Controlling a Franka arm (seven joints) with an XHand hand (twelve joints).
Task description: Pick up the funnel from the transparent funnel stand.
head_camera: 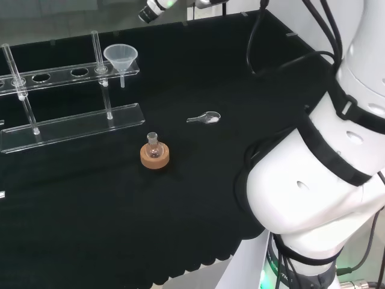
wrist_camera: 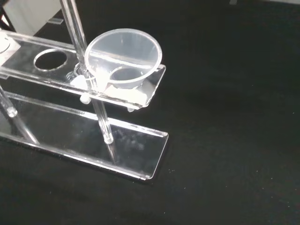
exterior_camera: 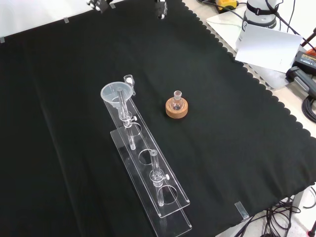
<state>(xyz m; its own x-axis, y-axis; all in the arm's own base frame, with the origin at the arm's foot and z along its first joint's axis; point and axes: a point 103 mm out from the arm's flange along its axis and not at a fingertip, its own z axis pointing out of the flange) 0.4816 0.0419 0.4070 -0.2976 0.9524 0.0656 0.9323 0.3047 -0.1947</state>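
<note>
funnel (wrist_camera: 123, 58): clear, wide-mouthed, seated in end hole of clear stand (wrist_camera: 140, 159) | flask (head_camera: 154, 146): small, on cork ring (head_camera: 154, 158) | hand: cannot tell

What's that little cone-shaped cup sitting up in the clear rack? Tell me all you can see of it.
That is the funnel: clear plastic, a wide round mouth tapering to a thin stem. It stands upright in the end hole of the transparent funnel stand's upper shelf, its stem hanging below, clear of the base plate. It looks empty, and touches nothing else.
</note>
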